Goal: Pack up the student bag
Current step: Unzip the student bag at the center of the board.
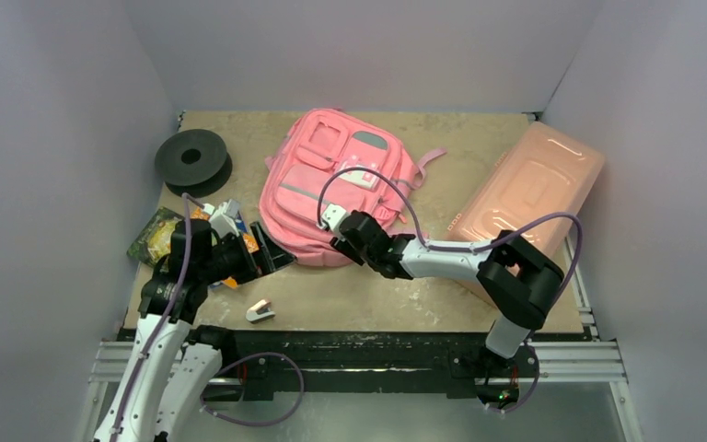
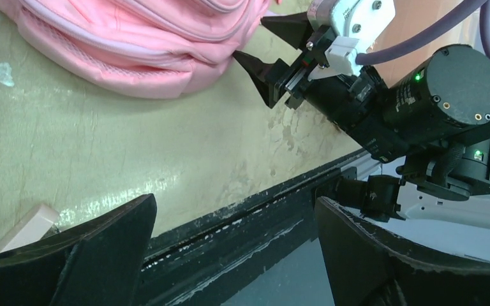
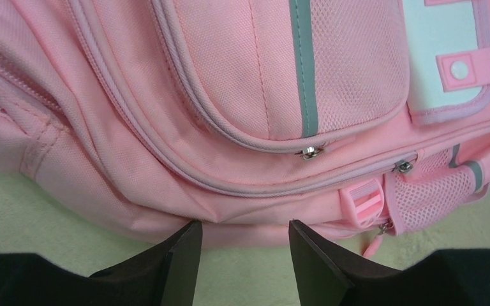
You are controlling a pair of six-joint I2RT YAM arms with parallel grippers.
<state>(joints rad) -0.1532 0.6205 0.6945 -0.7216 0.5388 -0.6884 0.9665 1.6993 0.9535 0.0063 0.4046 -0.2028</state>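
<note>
The student bag [image 1: 331,180] is a pink backpack lying flat at the table's middle back, front pockets up. It fills the right wrist view [image 3: 230,95] and shows at the top left of the left wrist view [image 2: 134,44]. My right gripper [image 1: 342,241] is open and empty, its tips [image 3: 242,224] at the bag's near bottom edge; it also shows in the left wrist view [image 2: 252,39]. My left gripper [image 1: 274,250] is open and empty, well above the table left of the bag, its jaws [image 2: 236,204] pointing toward the table's front edge.
A salmon-pink plastic box [image 1: 534,184] lies at the right. A black spool [image 1: 191,158] sits at the back left. A green snack packet [image 1: 155,235] and orange items [image 1: 249,244] lie by the left arm. A small white object [image 1: 260,311] lies near the front edge [image 2: 22,226].
</note>
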